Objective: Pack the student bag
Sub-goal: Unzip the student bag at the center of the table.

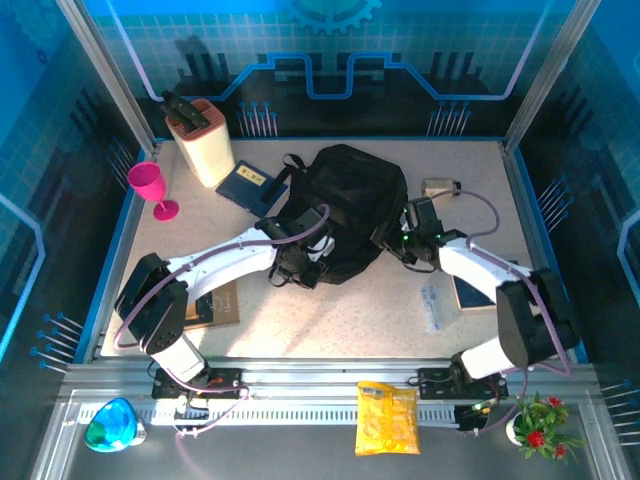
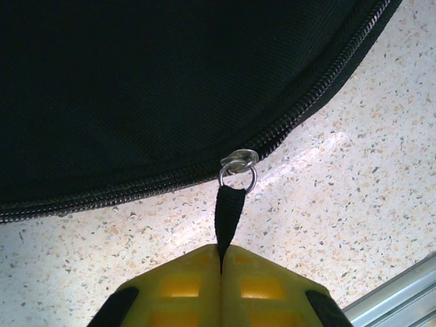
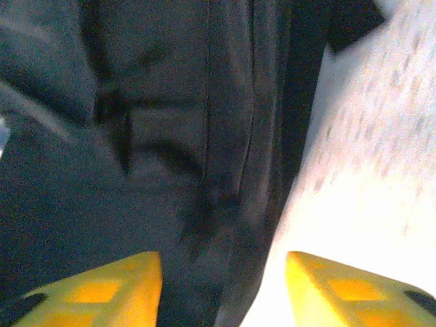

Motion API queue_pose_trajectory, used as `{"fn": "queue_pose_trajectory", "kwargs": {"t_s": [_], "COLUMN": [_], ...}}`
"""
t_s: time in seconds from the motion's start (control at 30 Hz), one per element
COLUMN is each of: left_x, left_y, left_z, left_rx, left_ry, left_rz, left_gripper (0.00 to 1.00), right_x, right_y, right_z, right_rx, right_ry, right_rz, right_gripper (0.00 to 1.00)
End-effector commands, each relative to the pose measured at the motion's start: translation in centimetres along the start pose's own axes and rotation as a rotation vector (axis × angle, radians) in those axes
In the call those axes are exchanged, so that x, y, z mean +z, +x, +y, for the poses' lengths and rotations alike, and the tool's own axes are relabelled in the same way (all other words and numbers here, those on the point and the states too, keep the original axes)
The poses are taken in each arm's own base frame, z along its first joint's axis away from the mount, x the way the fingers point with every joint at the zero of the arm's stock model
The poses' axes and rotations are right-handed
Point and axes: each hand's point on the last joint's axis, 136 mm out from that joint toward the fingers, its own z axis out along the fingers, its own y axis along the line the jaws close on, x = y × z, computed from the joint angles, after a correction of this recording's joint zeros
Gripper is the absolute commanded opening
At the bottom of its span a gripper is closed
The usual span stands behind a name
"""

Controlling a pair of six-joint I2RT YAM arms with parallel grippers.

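The black bag [image 1: 350, 205] lies mid-table toward the back, its curved zipper edge resting on the speckled table [image 1: 330, 320]. The left pincer [image 2: 221, 262] is clamped on the zipper's strap tab [image 2: 229, 211] at the bag's near-left edge. The right pincer [image 3: 221, 266] stands open at the bag's right edge, half over bare table. Bare table stretches in front between the arms. A blue notebook [image 1: 250, 185] lies just beside the bag's left; its yellow label is too small to read.
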Motion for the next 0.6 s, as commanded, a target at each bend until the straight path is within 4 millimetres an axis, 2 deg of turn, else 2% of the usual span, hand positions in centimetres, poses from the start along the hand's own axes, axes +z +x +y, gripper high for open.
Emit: {"fn": "queue_pose_trajectory", "kwargs": {"t_s": [0.0,0.13,0.27,0.4,0.57], "left_x": [-0.3,-0.3,-0.4,-0.7,-1.2], "left_y": [-0.2,-0.2,0.0,0.4,1.3], "left_z": [-0.6,-0.6,-0.4,0.5,3.0], "left_rx": [-0.01,0.004,0.011,0.012,0.002], "left_ry": [0.045,0.039,0.032,-0.012,-0.136], "left_rz": [-0.018,-0.019,-0.016,-0.018,-0.009], "left_gripper": [0.0,0.0,0.0,0.0,0.0], "right_x": [-0.4,0.1,1.6,3.1,3.6], "right_y": [4.6,6.5,6.8,6.5,5.2], "right_z": [-0.2,1.2,1.5,1.2,-0.8], "right_rx": [0.129,0.16,0.169,0.155,0.124], "right_ry": [0.01,-0.002,0.018,0.056,0.166], "right_rz": [0.093,0.102,0.115,0.11,0.038], "right_gripper": [0.64,0.71,0.69,0.56,0.28]}}
